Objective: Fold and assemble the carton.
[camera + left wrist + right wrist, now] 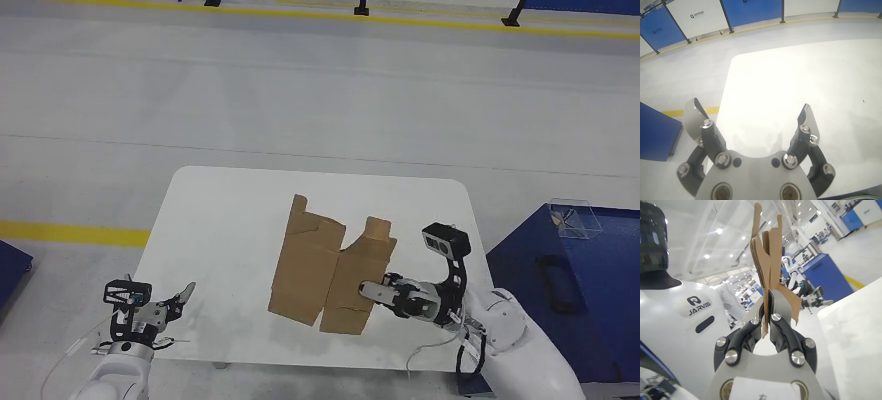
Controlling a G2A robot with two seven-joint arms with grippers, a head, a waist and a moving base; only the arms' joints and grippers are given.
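The flat brown carton (320,270) is held up over the middle of the table (220,220), a little toward its right edge, with its flaps pointing to the far edge. The right gripper (372,291) is at the near right part of the carton, and its jaws are clamped on the cardboard edge there, with several layers pinched between them. The left gripper (183,295) hangs over the near left corner of the table, well apart from the carton, with its jaws wide apart and nothing between them. The step in hand seems to be spreading the blank out flat on the table. To do it well, the right grip should probably hold one wall only, because a pinch on all layers keeps the carton folded; the free left gripper would need to come to the opposite side and hold there. Which layers are really caught is hard to make out, since the right wrist view shows the carton edge-on. The carton is raised well clear of the table at the held end.
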